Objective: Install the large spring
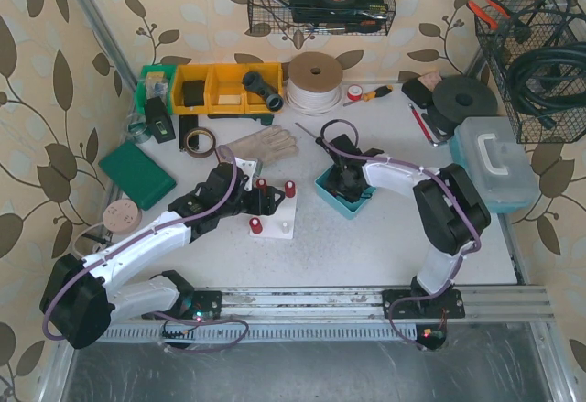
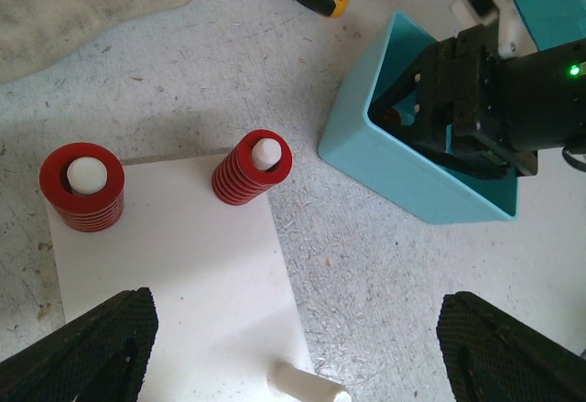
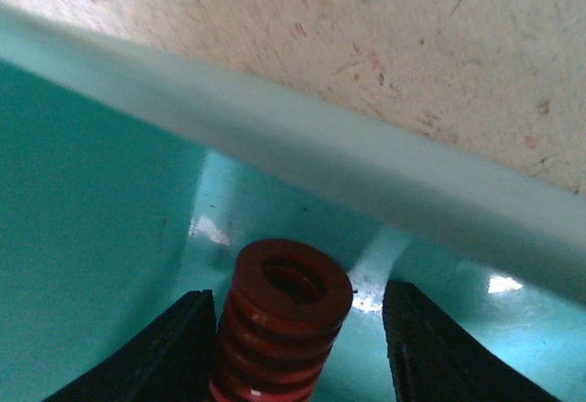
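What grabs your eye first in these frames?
A red spring sits in the teal bin at centre-right, the right gripper open around it. Left of the bin, a white plate carries red springs on pegs, one peg bare, under the open left gripper.

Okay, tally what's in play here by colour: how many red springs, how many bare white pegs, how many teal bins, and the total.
Red springs: 4
Bare white pegs: 1
Teal bins: 1
Total: 6
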### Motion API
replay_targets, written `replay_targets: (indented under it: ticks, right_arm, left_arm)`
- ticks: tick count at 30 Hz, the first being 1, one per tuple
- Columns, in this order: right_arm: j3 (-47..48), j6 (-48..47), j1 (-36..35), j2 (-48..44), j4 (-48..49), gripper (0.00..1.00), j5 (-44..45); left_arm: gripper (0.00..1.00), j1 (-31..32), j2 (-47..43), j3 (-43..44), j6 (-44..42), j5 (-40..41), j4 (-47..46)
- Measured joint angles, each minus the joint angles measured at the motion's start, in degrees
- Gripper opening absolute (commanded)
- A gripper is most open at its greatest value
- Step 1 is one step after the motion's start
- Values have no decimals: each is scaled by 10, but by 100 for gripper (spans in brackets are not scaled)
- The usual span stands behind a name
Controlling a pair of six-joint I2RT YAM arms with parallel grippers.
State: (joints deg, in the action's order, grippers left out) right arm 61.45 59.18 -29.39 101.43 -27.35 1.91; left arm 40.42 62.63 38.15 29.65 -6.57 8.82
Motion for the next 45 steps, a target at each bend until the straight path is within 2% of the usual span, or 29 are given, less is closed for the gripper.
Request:
replay_targets:
  ticks: [4,10,12,23,29,34,40,45]
  right_arm:
    - [1,5,-2,3,3,38,0]
    - [1,9,-2,4,4,7,4]
    - [3,3,-2,4,1,0,7]
    - [38,-99,-2,-2,-43,0,18]
    - [58,-167,2,-63,-66,0,28]
    - [77,-217,12,-106,-68,0,21]
    - [82,-243,34,-151,-71,0,-54]
    - [34,-181,66,-217,-8,0,-161]
  left_arm:
    - [86,0,0,0,0,0,0]
    - [86,0,0,0,0,0,0]
    - [84,0,1,0,0,0,0]
    - [78,0,4,9,2,-37,8]
    - [79,2,4,12,24,-76,-2]
    - [76,33,4,44,37,-86,0]
    - [76,80,12,89,48,-84,-6]
    - [79,99,18,95,73,-64,-35]
